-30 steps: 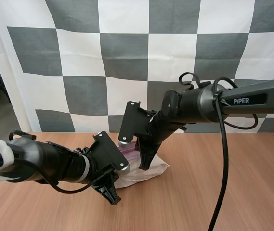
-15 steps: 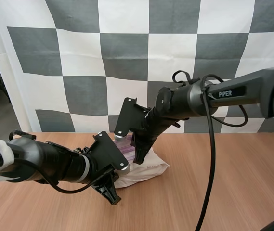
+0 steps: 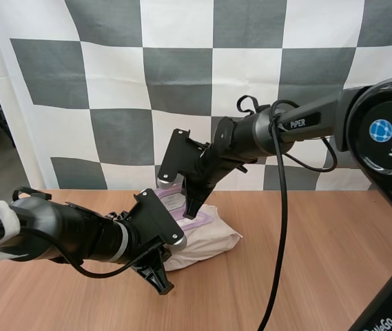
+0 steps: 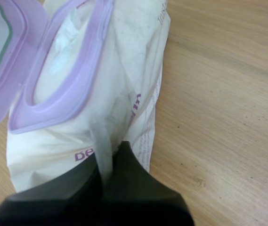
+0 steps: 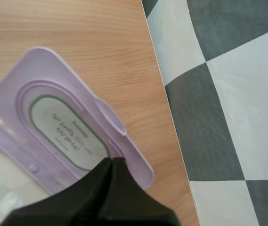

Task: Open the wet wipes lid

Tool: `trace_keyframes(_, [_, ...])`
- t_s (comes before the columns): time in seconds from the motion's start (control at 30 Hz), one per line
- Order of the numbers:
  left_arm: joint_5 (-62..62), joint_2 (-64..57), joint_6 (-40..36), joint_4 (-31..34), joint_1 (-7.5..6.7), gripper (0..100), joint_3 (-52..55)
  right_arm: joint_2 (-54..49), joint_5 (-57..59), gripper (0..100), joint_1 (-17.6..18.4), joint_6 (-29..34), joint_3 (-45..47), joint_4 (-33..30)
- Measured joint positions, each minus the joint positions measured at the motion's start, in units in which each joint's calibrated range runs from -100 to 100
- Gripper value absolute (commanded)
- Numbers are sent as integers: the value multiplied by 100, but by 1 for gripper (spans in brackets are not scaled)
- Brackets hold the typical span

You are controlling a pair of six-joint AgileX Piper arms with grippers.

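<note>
Item: lid (image 5: 68,132). Change: over the last second I swung it up off the pack (image 3: 209,238), mid-desk (image 3: 306,276). Opening exposed, so task looks nearly done. My right fingers (image 5: 122,188) narrow, resting against lid rim at pack's 11 o'clock. My left fingers (image 4: 134,188) clamp pack's seam at 7 o'clock. Nothing obstructs.

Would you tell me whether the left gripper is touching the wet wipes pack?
Touching. The left wrist view shows the left gripper pinching a fold of the wet wipes pack between its tips.
</note>
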Motion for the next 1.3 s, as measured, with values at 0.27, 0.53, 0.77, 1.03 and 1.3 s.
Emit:
trace_keyframes(0.27, [14,0,0,0,0,0,0,494,132,0,-159,-515,-285,629])
trace_keyframes(0.53, [14,0,0,0,0,0,0,754,196,0,-159,-579,-342,735])
trace_keyframes(0.77, [14,0,0,0,0,0,0,863,225,0,-176,-530,-356,735])
trace_keyframes(1.03, [14,0,0,0,0,0,0,-185,1015,0,-403,-109,-469,735])
trace_keyframes(1.3, [80,-40,118,106,0,89,0,-1813,1646,0,-712,1025,-328,12])
